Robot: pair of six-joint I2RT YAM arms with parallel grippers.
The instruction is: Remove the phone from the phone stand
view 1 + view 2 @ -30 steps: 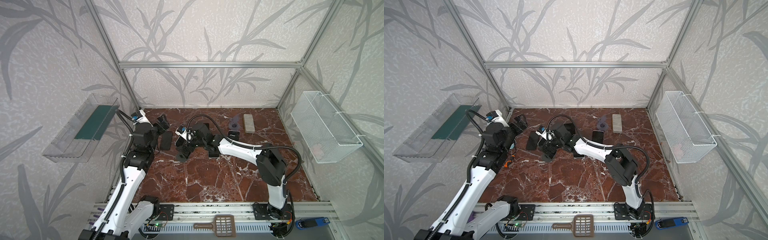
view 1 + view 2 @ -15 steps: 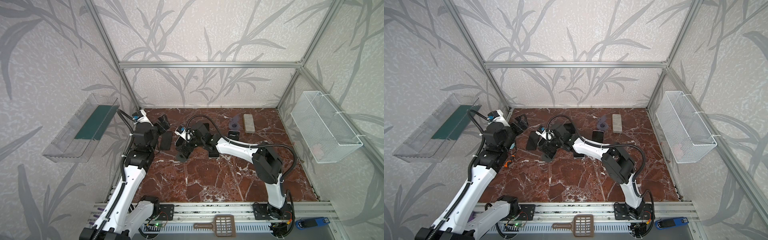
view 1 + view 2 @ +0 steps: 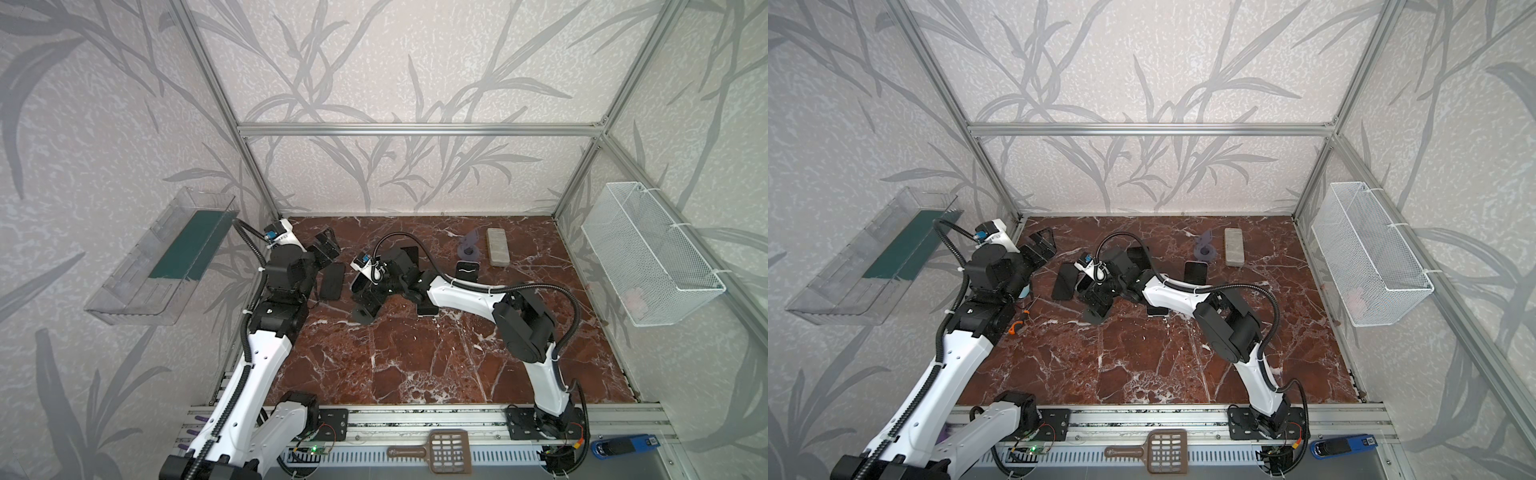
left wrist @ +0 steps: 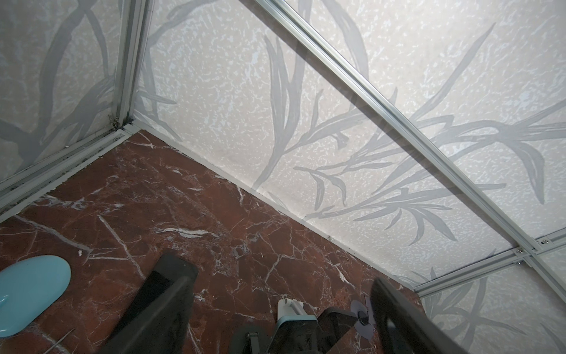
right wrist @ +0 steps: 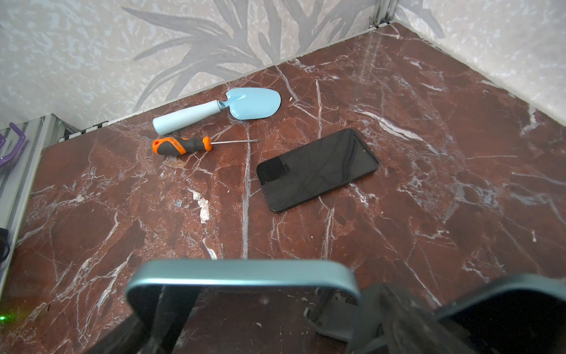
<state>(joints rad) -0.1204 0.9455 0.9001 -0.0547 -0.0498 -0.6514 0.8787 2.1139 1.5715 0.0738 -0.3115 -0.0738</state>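
A teal-framed phone (image 5: 242,268) leans upright on a dark grey phone stand (image 5: 332,321) at the left-middle of the marble floor. In both top views the stand's foot (image 3: 365,315) shows below my right wrist. My right gripper (image 5: 275,325) is open and straddles the phone, one finger at each side edge. I cannot tell whether the fingers touch it. My left gripper (image 4: 277,275) hangs open and empty near the back left corner (image 3: 328,247), apart from the phone.
A black phone (image 5: 317,168) lies flat just left of the stand. A blue trowel (image 5: 254,102) and an orange screwdriver (image 5: 180,145) lie by the left wall. Further right are another phone (image 3: 467,272), a purple holder (image 3: 468,247) and a grey block (image 3: 497,248).
My right arm's elbow has shifted a little to the left while its gripper stays at the phone. The left arm has barely moved.
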